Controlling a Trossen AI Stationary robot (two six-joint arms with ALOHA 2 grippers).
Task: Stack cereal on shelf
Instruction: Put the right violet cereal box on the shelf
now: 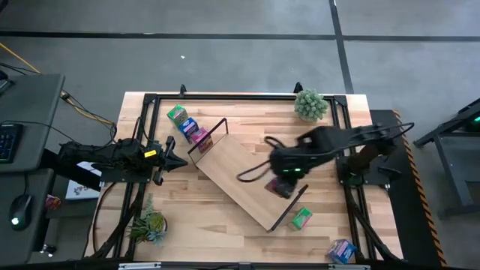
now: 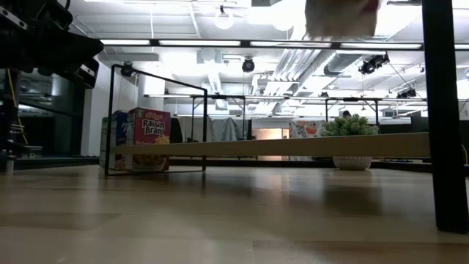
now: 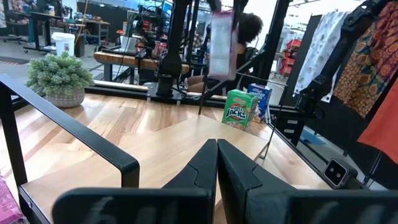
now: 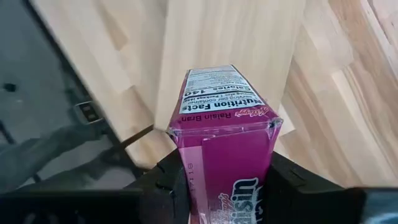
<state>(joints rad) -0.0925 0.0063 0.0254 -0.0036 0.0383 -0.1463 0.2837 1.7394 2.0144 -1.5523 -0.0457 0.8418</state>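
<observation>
Plank table (image 1: 247, 232): diagonal shelf (image 1: 240, 176), 2 potted plants (image 1: 310, 104), cereal boxes at both shelf ends.

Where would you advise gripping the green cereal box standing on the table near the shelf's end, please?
Probably across its narrow sides, coming down from above. The green cereal box looks upright and apart from the shelf frame, so its top seems free. The right gripper is shut on the pink cereal box; the left gripper is shut and idle.

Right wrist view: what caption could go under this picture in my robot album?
The right gripper holds a pink cereal box above the wooden shelf.
</observation>
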